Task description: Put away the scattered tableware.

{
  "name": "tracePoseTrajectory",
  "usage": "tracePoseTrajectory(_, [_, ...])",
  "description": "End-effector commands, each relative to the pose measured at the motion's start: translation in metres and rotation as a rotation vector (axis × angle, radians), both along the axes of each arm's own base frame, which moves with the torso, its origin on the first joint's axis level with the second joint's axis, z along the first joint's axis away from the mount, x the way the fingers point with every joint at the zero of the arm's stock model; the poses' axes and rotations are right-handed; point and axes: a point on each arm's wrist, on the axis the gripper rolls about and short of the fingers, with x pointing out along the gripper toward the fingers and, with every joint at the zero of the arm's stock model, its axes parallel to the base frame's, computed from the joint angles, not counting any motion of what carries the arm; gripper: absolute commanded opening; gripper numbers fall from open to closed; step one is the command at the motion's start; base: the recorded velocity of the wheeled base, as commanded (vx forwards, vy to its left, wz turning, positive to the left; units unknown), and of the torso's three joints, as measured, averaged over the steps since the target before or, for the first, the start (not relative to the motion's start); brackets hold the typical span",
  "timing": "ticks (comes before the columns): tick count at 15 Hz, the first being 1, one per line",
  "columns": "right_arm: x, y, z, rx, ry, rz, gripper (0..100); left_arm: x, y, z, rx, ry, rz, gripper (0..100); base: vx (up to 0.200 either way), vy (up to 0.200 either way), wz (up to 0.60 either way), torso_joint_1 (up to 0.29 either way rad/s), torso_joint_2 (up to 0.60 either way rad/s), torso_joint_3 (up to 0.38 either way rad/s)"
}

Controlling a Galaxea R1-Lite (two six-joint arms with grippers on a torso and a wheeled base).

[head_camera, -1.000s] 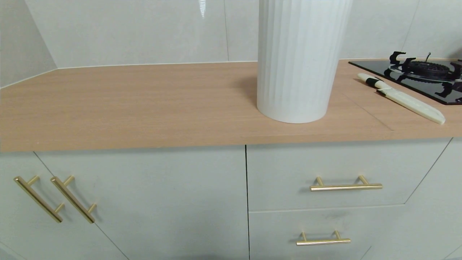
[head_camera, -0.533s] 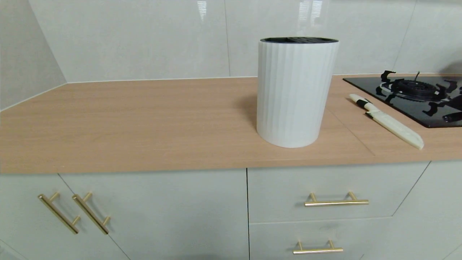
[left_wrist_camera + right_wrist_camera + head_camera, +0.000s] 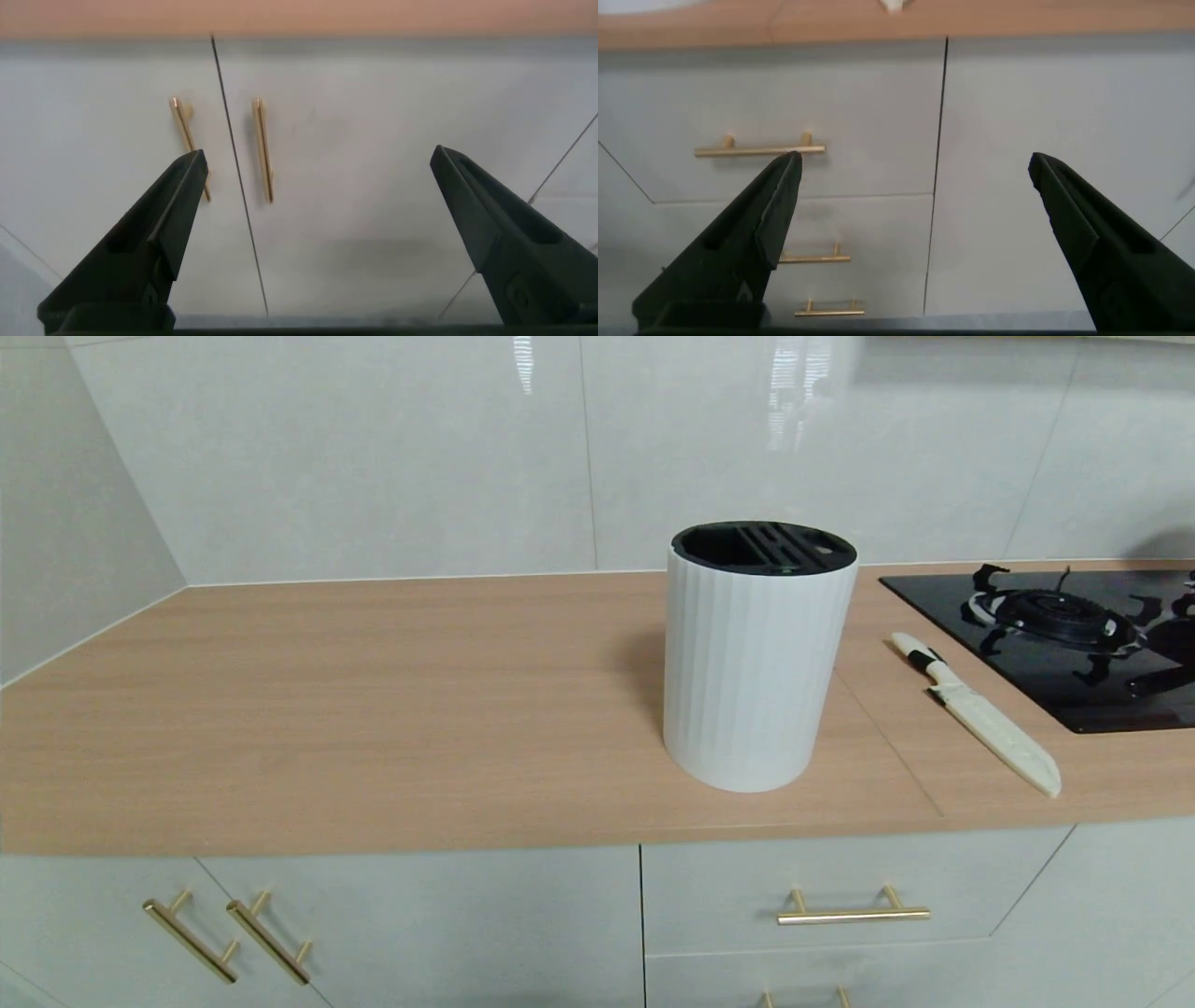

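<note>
Head view, left to right: bare stretch of wooden tabletop [image 3: 373,709], then a tall white ribbed holder [image 3: 752,681] standing upright with a black slotted top, slots empty as far as I can see. Knife [image 3: 976,714] lies flat on the tabletop just right of the holder and apart from it, between the holder and the black hob [image 3: 1055,653]. Its handle end points toward the back wall and its tip toward the front edge. It's the only loose item visible, so it's the pick, and the holder is the likely destination. Handling guess: stiff, light, low profile. The pale blade looks like it could chip, so no dragging or dropping. Take it across the handle near the dark band, not on the blade. The handle looks smooth, so expect some slip and pinch square. Insert tip down and keep clear of the holder wall, since a tall cylinder could tip if bumped. Left gripper [image 3: 316,157] sits low facing the door handles [image 3: 263,149], fingers spread wide, holding nothing. Right gripper [image 3: 913,159] faces the drawer handle [image 3: 758,148] below the tabletop edge, fingers also spread and empty.
</note>
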Motion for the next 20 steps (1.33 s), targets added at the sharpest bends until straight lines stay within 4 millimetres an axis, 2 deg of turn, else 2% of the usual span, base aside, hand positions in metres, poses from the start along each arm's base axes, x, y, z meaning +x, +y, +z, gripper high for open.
tracePoseTrajectory(1, [0.0001, 0.0, 0.0001, 0.0, 0.001, 0.0, 100, 0.0002, 0.0, -0.0001, -0.001, 0.001, 0.003, 100, 0.0, 0.0, 0.0, 0.217, -0.5, -0.271])
tracePoseTrajectory(20, [0.0001, 0.0, 0.0001, -0.001, 0.001, 0.0, 100, 0.0001, 0.0, 0.0004, -0.001, 0.0, 0.001, 100, 0.0, 0.0, 0.0, 0.247, -0.53, -0.28])
